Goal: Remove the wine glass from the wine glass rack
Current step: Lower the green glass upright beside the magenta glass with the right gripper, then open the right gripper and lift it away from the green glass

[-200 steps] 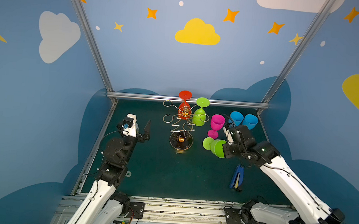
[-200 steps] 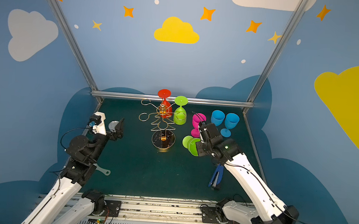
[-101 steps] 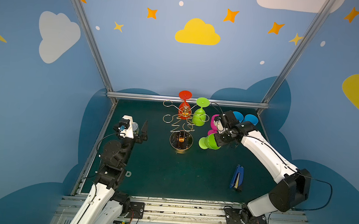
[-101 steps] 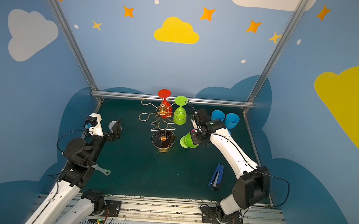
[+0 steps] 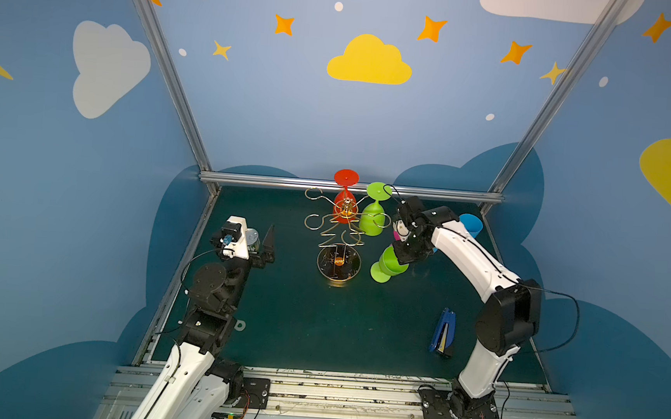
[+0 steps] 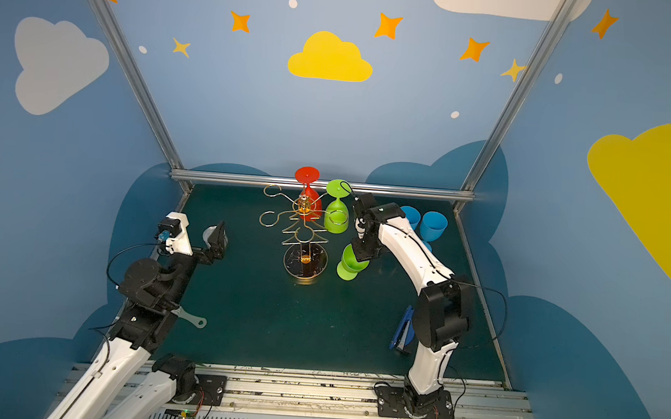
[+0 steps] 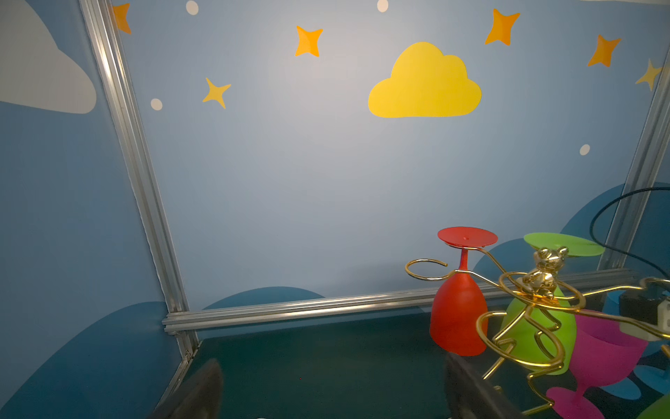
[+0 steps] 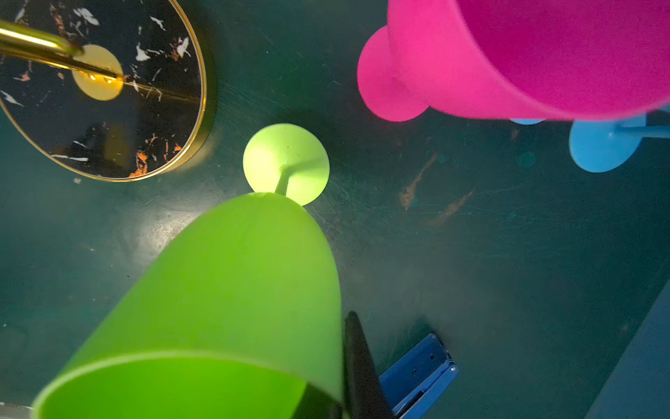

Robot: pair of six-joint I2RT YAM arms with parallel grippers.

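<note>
Nearest us, on the scuffed dark-green mat of the worktop (image 5: 296,337), lies a blue stapler (image 5: 443,334), hard-edged and glossy, well apart from the rest. To the left, near the side rail, the left pincer (image 5: 261,234) hangs released, its two dark tapered fingers spread wide on nothing. Mid-worktop we note the wine glass rack (image 5: 340,229): thin polished gold wire, a straight central post, zigzag bends and curled loop-ended arms, rising from a round flat base (image 8: 108,138) of black marbled finish with a gold rim. A small gold bear figure (image 7: 544,270) tops the post. Just beside that base, to the right, is the green wine glass (image 5: 387,264): matte, rounded bowl, thin stem, flat disc foot. It is clear of the rack and tilted, foot low toward the worktop; we cannot tell whether the foot touches. The right pincer (image 5: 401,260) is clenched on its rim; in the right wrist view a black finger (image 8: 357,362) presses the bowl's outer wall. Farther back, two glasses hang upside down in the rack's loops, feet uppermost and side by side: a red glass (image 5: 343,211) and a second green glass (image 5: 372,221). A pink glass (image 8: 507,54) stands upright behind the held one, mostly hidden by the arm from above. A pair of blue glasses (image 6: 433,225) stands near the back right corner.
</note>
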